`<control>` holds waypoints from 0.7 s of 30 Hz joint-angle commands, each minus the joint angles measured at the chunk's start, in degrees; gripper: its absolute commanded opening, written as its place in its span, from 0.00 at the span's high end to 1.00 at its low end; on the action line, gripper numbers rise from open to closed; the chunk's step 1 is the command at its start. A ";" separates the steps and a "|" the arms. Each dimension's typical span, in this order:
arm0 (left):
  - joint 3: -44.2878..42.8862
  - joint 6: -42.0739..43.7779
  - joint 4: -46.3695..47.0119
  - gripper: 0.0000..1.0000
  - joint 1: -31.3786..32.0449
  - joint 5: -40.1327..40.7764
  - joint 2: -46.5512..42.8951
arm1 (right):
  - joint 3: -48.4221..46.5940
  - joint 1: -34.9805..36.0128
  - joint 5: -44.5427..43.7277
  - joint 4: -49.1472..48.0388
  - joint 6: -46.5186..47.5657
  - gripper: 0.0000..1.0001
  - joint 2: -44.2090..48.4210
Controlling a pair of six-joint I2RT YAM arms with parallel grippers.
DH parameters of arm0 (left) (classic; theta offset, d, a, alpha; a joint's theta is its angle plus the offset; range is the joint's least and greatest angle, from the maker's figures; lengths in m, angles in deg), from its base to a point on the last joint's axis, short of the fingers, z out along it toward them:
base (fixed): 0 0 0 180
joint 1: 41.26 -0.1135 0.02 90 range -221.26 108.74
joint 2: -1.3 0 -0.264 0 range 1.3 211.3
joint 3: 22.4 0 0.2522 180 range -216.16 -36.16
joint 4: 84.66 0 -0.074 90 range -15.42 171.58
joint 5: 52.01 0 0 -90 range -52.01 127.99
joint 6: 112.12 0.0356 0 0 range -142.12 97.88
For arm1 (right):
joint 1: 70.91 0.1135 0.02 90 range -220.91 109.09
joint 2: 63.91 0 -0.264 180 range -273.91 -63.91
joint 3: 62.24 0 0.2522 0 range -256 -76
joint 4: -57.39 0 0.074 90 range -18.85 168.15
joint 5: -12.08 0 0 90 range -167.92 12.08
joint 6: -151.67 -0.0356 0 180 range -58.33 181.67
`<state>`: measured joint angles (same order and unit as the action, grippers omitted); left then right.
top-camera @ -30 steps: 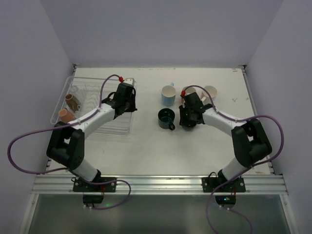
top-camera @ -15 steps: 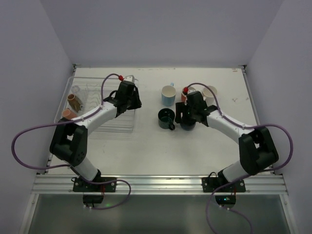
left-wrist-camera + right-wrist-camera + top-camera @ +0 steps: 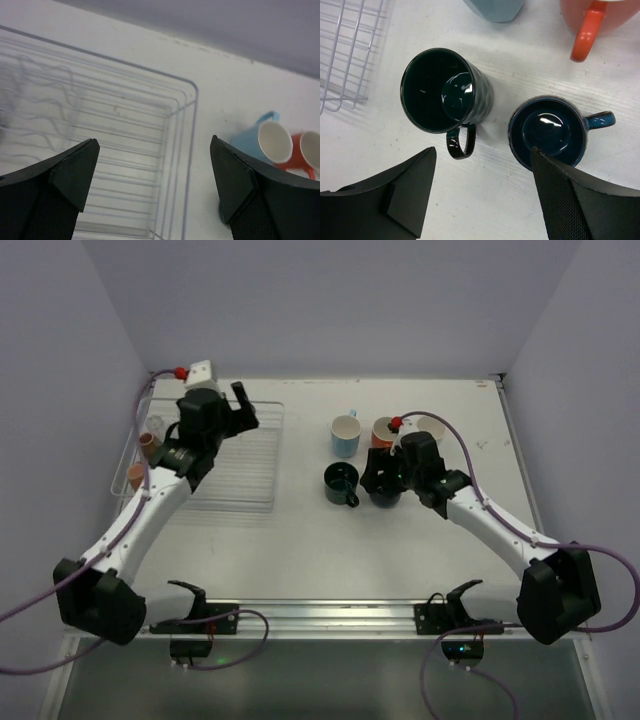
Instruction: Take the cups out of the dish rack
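My right gripper (image 3: 482, 175) hangs wide and empty over the teal mug (image 3: 445, 92) and navy mug (image 3: 550, 131) on the worktop (image 3: 520, 65). Farther back, my left gripper (image 3: 152, 175) gapes empty above the dish rack (image 3: 125, 131), with a pink cup (image 3: 135, 476) and a brown cup (image 3: 147, 442) at its left end.

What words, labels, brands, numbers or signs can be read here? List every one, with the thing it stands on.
None: no text can be read in any view. The light blue cup, the orange cup, the dark teal cup, the navy cup, the dish rack and the table are all plain. The left arm and the right arm show no legible marking.
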<state>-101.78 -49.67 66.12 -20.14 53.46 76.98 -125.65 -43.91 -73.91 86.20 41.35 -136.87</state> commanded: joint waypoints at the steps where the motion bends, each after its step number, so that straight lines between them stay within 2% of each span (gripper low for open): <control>1: 2.15 2.59 -2.11 0.00 -9.39 6.77 -9.48 | 1.65 0.07 1.43 -3.35 -1.30 0.22 2.21; 6: 6.21 5.30 -7.21 0.00 -17.68 12.12 -16.25 | 2.19 0.07 2.40 -4.59 -1.92 0.22 2.57; 11: 9.19 6.81 -7.22 0.00 -23.39 13.81 -16.97 | 3.24 0.07 5.48 -6.61 -2.80 0.23 3.53; 16: 9.38 4.09 -6.42 0.00 -31.13 7.67 -10.39 | 3.42 0.15 6.80 -7.23 -3.15 0.23 3.71; 21: 10.08 2.68 -4.67 0.03 -33.16 6.07 -5.82 | 3.42 0.15 7.06 -7.23 -3.24 0.24 3.62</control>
<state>-92.32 -45.71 59.52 -52.66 60.87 70.57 -122.39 -43.91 -68.01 81.48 38.69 -134.67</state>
